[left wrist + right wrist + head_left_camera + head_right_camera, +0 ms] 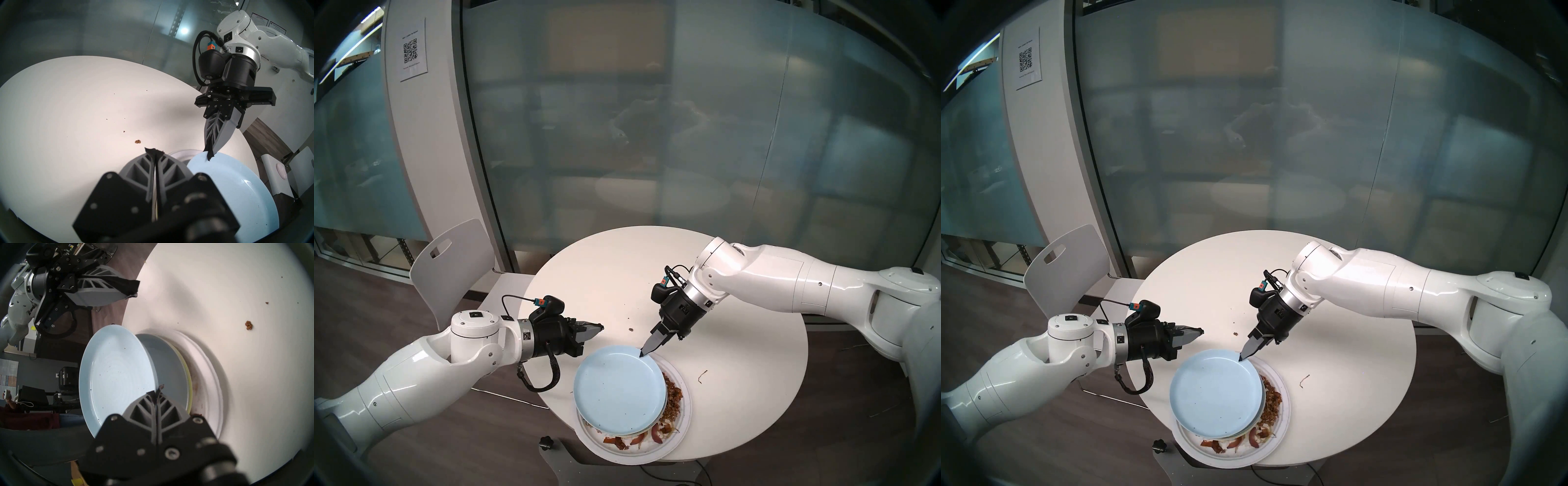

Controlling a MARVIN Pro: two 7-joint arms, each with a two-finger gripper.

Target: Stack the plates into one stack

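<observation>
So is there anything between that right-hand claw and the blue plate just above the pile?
Nothing visible. The closed right gripper has its tip right at the far rim of the light blue plate, which it holds just above the stack. The left gripper is off to the side.

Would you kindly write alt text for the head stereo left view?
A shut right gripper grips the far rim of a light blue plate just above a stack on a food-strewn white paper plate at the near edge of a round white table. The shut left gripper hovers to the left, holding nothing.
</observation>
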